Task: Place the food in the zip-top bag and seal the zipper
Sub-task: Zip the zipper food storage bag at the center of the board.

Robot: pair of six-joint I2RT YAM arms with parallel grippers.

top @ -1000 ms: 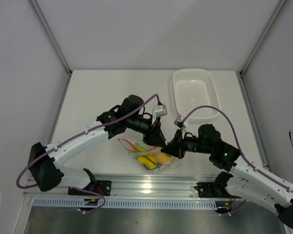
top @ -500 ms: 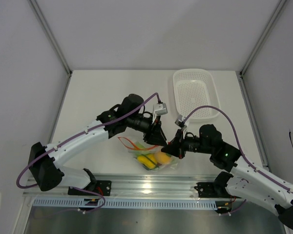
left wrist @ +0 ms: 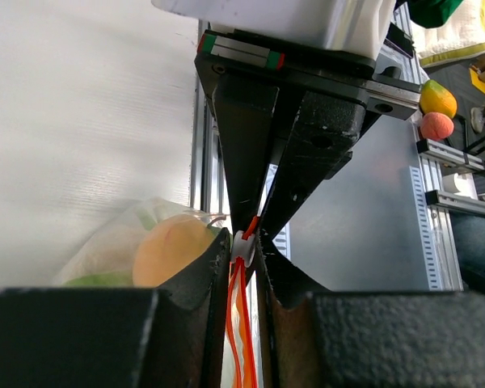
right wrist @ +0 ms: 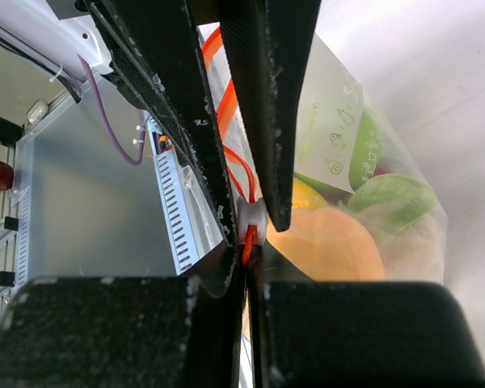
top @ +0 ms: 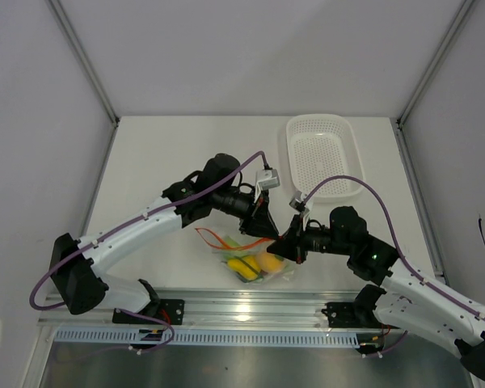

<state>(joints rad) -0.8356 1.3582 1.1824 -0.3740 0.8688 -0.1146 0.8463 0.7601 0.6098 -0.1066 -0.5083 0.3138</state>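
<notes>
Pinching zipper [left wrist: 236, 315] in both my left gripper [left wrist: 242, 246] and right gripper [right wrist: 246, 263], tips nearly touching, with the zip-top bag [right wrist: 331, 89] holding food [right wrist: 331, 242] just beside.

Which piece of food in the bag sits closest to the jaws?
The round orange fruit, right beside the pinched zipper; the green pieces lie deeper.

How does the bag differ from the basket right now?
The bag is clear and crinkly; the basket is white and perforated. The bag holds the food; the basket shows nothing inside. The left gripper and right gripper pinch the bag's zipper; the basket sits untouched, farther back on the right. Both look plastic.
</notes>
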